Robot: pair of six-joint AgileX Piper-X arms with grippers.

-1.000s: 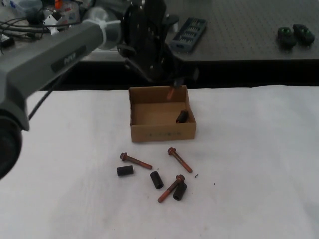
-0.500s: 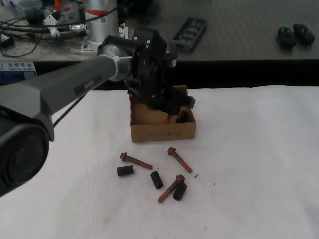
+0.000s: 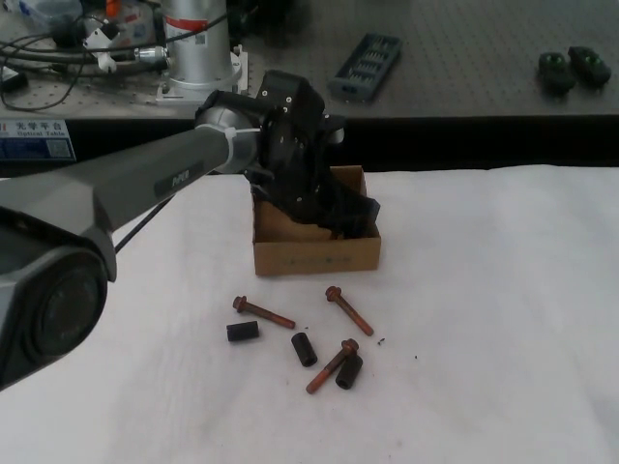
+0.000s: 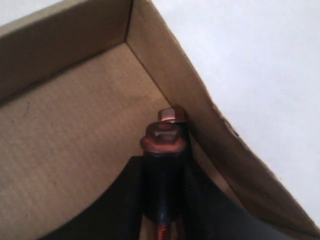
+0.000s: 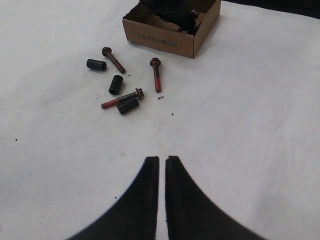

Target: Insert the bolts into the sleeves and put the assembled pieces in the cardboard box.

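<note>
**Cardboard box and loose parts: stock by view**

High view. Cardboard box, open top, on a white cloth. The left gripper is down inside the box at its right side, and the arm hides much of the floor. On the cloth in front of the box are three loose bolts and three loose sleeves. The third bolt and third sleeve touch; the others lie apart.

Left wrist view. Inside the box, near a corner, the left gripper's fingers are clamped on one assembled piece, a bolt run through a black sleeve with the head at one end and thread showing at the other. A second bolt sits just behind it, against the side wall, with only its head visible. The rest of the box floor in sight is bare cardboard.

Right wrist view. The right gripper hangs over bare cloth with its fingers together, holding nothing. It is well apart from the box and from the loose bolts and sleeves.
</note>
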